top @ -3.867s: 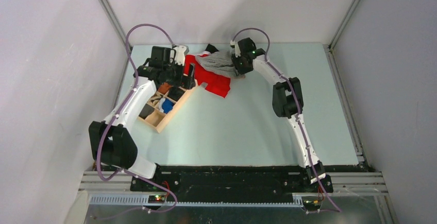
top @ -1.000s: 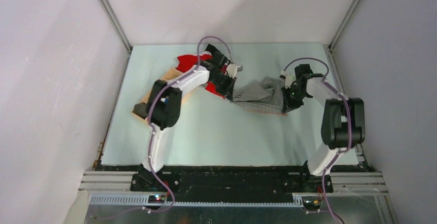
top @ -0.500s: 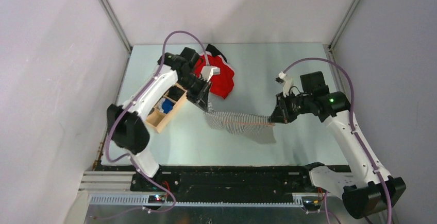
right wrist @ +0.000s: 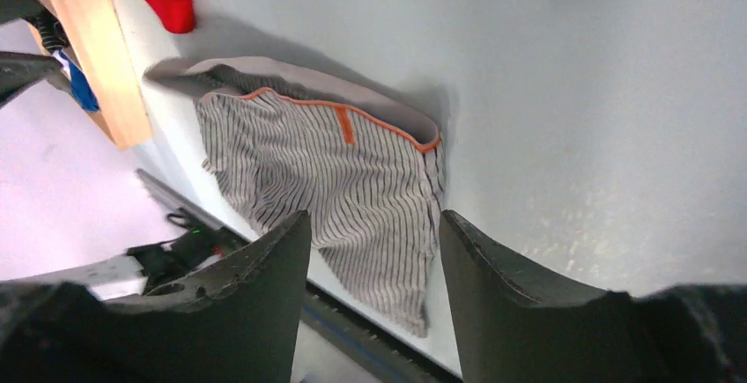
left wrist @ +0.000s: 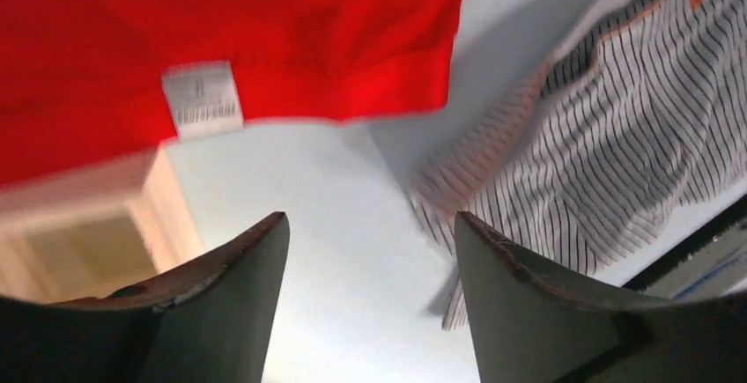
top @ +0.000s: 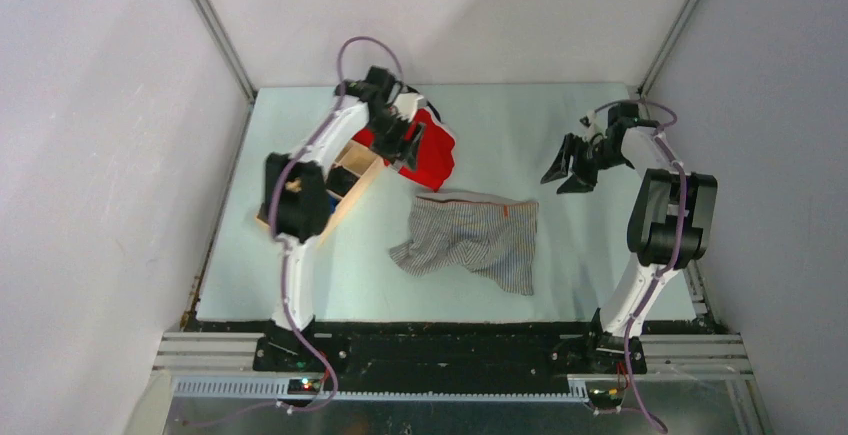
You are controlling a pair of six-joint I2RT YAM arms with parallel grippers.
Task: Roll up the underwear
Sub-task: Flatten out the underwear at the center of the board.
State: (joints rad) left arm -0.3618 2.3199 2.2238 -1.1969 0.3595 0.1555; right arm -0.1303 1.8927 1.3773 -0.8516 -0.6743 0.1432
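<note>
On table centre: underwear spread | wooden box: blue item inside | both jaws apart, empty

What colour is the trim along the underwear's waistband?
Orange; the underwear shows it best in the right wrist view.

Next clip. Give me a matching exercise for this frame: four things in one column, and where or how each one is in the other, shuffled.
Things:
1. striped underwear
2. red garment
3. wooden divided box
4. right pincer

States:
A. open and empty, over bare table
B. spread out mid-table, orange-trimmed waistband toward the far edge
C. bunched up at the box's far end
D. angled along the table's left side

Pairs: 1-B, 2-C, 3-D, 4-A
</note>
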